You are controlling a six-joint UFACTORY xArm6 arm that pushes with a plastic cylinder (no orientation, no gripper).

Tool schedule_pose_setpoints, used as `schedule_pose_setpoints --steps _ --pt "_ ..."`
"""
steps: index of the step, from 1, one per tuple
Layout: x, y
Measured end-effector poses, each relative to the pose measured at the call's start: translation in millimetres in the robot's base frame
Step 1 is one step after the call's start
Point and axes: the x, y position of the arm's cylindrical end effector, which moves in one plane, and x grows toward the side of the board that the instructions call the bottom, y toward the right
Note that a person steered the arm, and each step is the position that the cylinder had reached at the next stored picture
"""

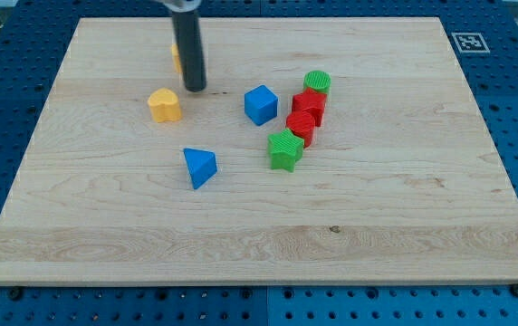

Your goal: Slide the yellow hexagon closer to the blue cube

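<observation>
My tip (195, 89) is a bare rod end with no fingers to release or clench, and it rests on the surface (404, 235) near the top edge, left of centre. A yellow block (177, 56), its shape hidden, shows just behind the rod; a yellow-orange block (164, 105) sits just below-left of my tip. The blue cube (260, 104) lies near the centre, beside red blocks (306, 114), a green cylinder (317, 82) and a green star-like block (284, 149), with a blue triangular block (199, 167) nearer the bottom edge.

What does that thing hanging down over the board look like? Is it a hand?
No hand: it is a plain, straight, dark grey rod, round and smooth, slightly glossy. Its flat lower end is my tip. No cables, markings or sleeves show on it; its top runs out of the picture.
</observation>
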Motion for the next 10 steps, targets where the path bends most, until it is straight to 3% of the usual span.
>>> schedule_pose_setpoints --steps 2,7,8,10 --pt "-22.2 -27.8" --pt "-98.5 -6.9" --pt "-67.0 24.6" --pt "-54.6 18.6"
